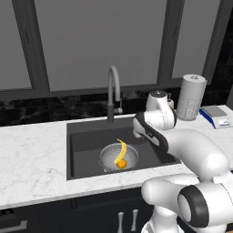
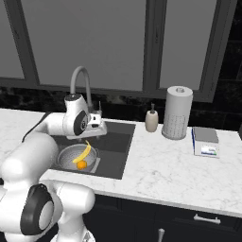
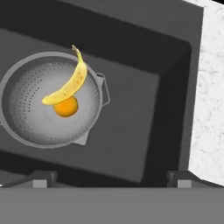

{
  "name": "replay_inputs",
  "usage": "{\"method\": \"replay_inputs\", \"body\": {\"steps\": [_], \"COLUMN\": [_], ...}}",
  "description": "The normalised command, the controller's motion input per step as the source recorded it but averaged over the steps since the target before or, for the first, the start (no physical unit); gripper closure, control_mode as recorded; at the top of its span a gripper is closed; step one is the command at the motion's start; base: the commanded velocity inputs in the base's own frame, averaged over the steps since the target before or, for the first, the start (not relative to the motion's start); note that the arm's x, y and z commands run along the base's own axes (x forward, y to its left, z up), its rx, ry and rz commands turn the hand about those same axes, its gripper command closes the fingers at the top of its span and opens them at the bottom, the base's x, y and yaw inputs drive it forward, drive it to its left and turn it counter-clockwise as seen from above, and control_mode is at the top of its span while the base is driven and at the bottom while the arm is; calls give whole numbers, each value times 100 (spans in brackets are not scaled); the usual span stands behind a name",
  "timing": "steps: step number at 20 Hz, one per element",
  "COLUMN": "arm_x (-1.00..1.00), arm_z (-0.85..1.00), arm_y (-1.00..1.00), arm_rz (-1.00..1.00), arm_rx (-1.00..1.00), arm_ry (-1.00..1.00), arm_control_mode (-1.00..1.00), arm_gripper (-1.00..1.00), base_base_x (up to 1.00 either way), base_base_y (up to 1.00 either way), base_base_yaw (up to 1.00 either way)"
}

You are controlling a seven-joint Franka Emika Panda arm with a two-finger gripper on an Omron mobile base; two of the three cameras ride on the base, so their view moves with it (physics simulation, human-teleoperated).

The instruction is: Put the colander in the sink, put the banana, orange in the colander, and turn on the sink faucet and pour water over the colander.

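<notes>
The silver perforated colander (image 1: 110, 159) (image 2: 71, 153) (image 3: 30, 118) sits in the dark sink (image 1: 86, 136) (image 2: 118, 142) (image 3: 131, 113). The yellow banana (image 1: 121, 151) (image 2: 84, 153) (image 3: 70, 85) leans across its rim, and the orange (image 1: 121, 164) (image 2: 82, 164) (image 3: 65, 106) rests at the bottom. My gripper (image 2: 90, 134) (image 3: 111, 178) hangs open above the sink's right half and points down, with nothing between its widely spread fingertips (image 3: 43, 177). The grey gooseneck faucet (image 1: 113, 88) (image 2: 80, 78) stands behind the sink. No water shows at its spout.
A white paper-towel roll (image 1: 191, 98) (image 2: 177, 113) and a soap dispenser (image 2: 151, 120) stand on the marble counter (image 1: 32, 154) (image 2: 160, 165) right of the sink. A small scale (image 1: 216, 113) (image 2: 204, 141) lies farther right. Window frames rise behind.
</notes>
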Motion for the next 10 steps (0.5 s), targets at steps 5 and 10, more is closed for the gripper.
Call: {"method": "replay_inputs", "body": {"steps": [5, 10], "arm_x": [-10, 0], "arm_z": [38, 37], "arm_y": [-16, -21], "arm_rz": [20, 15], "arm_rx": [0, 3], "arm_ry": [-4, -1], "arm_control_mode": [-100, -100], "arm_gripper": [-100, -100], "base_base_x": [0, 0], "base_base_y": [0, 0], "base_base_yaw": [0, 0]}}
